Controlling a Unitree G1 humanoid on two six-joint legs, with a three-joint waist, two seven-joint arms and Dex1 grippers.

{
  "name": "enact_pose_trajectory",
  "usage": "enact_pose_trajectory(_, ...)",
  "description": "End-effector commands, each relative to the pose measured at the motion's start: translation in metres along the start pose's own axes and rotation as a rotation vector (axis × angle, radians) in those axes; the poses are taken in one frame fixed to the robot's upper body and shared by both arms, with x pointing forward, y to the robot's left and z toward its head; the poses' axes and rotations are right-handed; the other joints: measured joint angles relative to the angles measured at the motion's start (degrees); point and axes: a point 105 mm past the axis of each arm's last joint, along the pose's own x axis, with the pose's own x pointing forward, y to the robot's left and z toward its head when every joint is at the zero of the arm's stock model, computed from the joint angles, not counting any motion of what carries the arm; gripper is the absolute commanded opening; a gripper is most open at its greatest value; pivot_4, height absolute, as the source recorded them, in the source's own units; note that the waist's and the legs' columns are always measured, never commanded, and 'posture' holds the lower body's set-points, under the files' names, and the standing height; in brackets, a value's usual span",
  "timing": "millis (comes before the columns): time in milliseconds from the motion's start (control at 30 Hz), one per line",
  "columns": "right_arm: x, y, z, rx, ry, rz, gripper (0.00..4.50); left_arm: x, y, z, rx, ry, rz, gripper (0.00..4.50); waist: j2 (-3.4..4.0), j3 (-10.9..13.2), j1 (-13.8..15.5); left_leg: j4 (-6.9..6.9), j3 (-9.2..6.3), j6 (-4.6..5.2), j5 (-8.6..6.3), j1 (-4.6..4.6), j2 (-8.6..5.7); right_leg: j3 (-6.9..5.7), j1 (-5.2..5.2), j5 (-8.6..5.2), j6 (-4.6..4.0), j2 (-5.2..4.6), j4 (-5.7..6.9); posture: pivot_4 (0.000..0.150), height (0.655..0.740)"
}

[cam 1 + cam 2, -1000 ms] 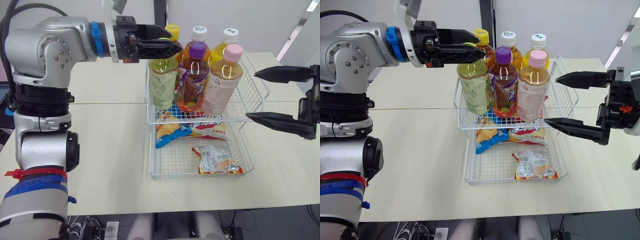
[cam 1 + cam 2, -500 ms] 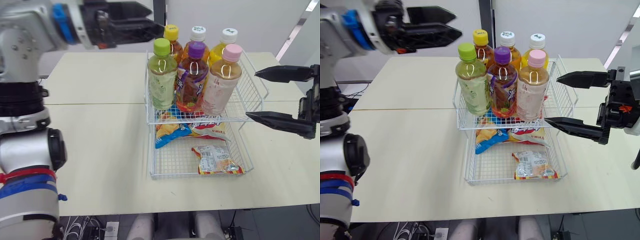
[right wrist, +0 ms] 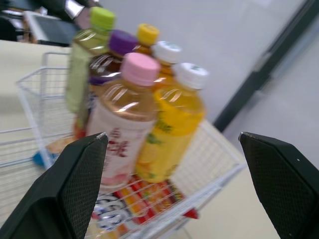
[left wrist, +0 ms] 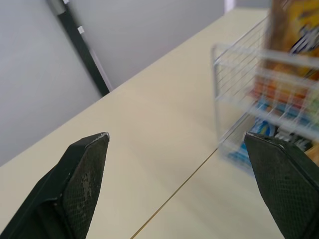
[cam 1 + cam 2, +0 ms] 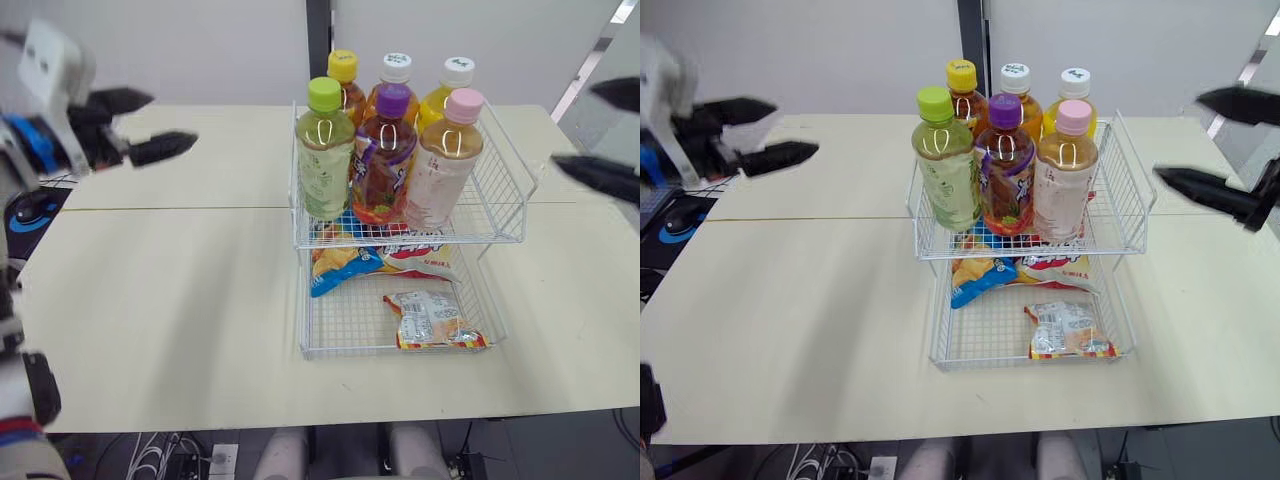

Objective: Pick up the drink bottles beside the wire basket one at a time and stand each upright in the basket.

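Observation:
The two-tier wire basket point(image 5: 505, 175) stands mid-table. Its upper tier holds several drink bottles, all upright: green-capped point(image 5: 324, 150), purple-capped point(image 5: 385, 155) and pink-capped point(image 5: 444, 160) in front, with yellow-capped point(image 5: 344, 70) and two white-capped point(image 5: 397, 70) behind. My left gripper point(image 5: 170, 120) hangs open and empty over the table's far-left side, well away from the basket. My right gripper point(image 5: 1177, 135) is open and empty too, off the basket's right side. The right wrist view shows the pink-capped bottle point(image 3: 127, 114) and a yellow drink point(image 3: 172, 124) between its fingers, at a distance.
Snack packets point(image 5: 435, 320) lie in the basket's lower tier point(image 5: 320, 335), with more point(image 5: 345, 262) tucked under the upper shelf. A seam point(image 5: 150, 208) crosses the cream table. A dark object point(image 5: 675, 215) sits just off the table's left edge.
My left gripper let go of the green-capped bottle, which now stands in the basket, and swung far to the left. My right gripper drew back to the right and upward.

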Motion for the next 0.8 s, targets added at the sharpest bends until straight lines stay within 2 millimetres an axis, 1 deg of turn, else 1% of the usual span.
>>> enact_pose_trajectory(33, -0.015, -0.019, -0.005, -0.071, 0.014, -0.12, 4.5, -0.009, 0.012, 0.003, 0.091, -0.072, 0.183, 4.47, -0.01, 0.0, 0.4, 0.0, -0.02, 0.0, 0.0, 0.0, -0.01, -0.01, 0.01, 0.0, 0.0, -0.01, 0.0, 0.15, 0.74)
enact_pose_trajectory(133, -0.027, -0.033, -0.032, -0.092, 0.049, -0.23, 4.5, -0.01, 0.016, -0.027, 0.071, -0.049, 0.335, 4.47, -0.09, 0.0, 1.0, 0.02, -0.11, 0.0, 0.0, -0.04, -0.03, -0.09, 0.04, 0.01, 0.01, -0.02, -0.03, 0.15, 0.74)
enact_pose_trajectory(200, -0.032, -0.038, -0.047, -0.098, 0.073, -0.281, 4.5, -0.012, 0.018, -0.039, 0.027, -0.054, 0.394, 4.47, -0.08, 0.0, 1.2, 0.02, -0.03, 0.01, 0.0, -0.03, -0.07, -0.03, 0.03, 0.03, 0.04, -0.04, -0.02, 0.15, 0.74)
enact_pose_trajectory(267, -0.038, -0.041, -0.067, -0.098, 0.111, -0.331, 4.5, -0.016, 0.023, -0.05, -0.023, -0.067, 0.468, 4.47, -0.08, 0.0, 1.3, 0.02, -0.05, 0.0, 0.0, -0.02, -0.05, -0.05, 0.01, 0.04, 0.03, -0.02, 0.02, 0.15, 0.74)
enact_pose_trajectory(367, -0.044, -0.046, -0.097, -0.101, 0.135, -0.434, 4.5, -0.018, 0.023, -0.064, -0.028, -0.06, 0.518, 4.47, -0.09, -0.1, 1.3, 0.01, -0.05, -0.01, 0.0, 0.01, -0.01, -0.06, 0.02, 0.07, -0.01, 0.01, 0.02, 0.15, 0.74)
enact_pose_trajectory(500, -0.057, -0.047, -0.138, -0.084, 0.196, -0.526, 4.5, -0.018, 0.021, -0.078, -0.048, -0.052, 0.54, 4.47, -0.06, -0.1, 1.3, -0.01, 0.01, -0.01, 0.0, 0.05, -0.02, -0.02, 0.02, 0.07, -0.01, 0.0, 0.04, 0.15, 0.74)
enact_pose_trajectory(600, -0.068, -0.043, -0.165, -0.045, 0.243, -0.567, 4.5, -0.017, 0.016, -0.091, -0.047, -0.026, 0.529, 4.47, -0.04, -0.1, 1.2, -0.02, 0.06, -0.01, 0.0, 0.07, -0.03, 0.0, 0.02, 0.07, -0.01, 0.01, 0.03, 0.15, 0.74)
enact_pose_trajectory(700, -0.073, -0.034, -0.187, -0.044, 0.3, -0.565, 4.5, -0.017, 0.009, -0.105, -0.079, 0.004, 0.514, 4.47, -0.03, -0.1, 1.1, -0.02, 0.06, -0.01, 0.0, 0.08, -0.02, 0.0, 0.03, 0.07, -0.01, 0.01, 0.03, 0.15, 0.74)
enact_pose_trajectory(800, -0.074, -0.027, -0.2, -0.032, 0.309, -0.593, 4.5, -0.018, -0.001, -0.122, -0.114, 0.047, 0.491, 4.47, 0.0, -0.1, 1.0, -0.03, 0.07, -0.01, 0.0, 0.11, 0.0, 0.01, 0.06, 0.07, -0.01, 0.03, 0.02, 0.15, 0.74)
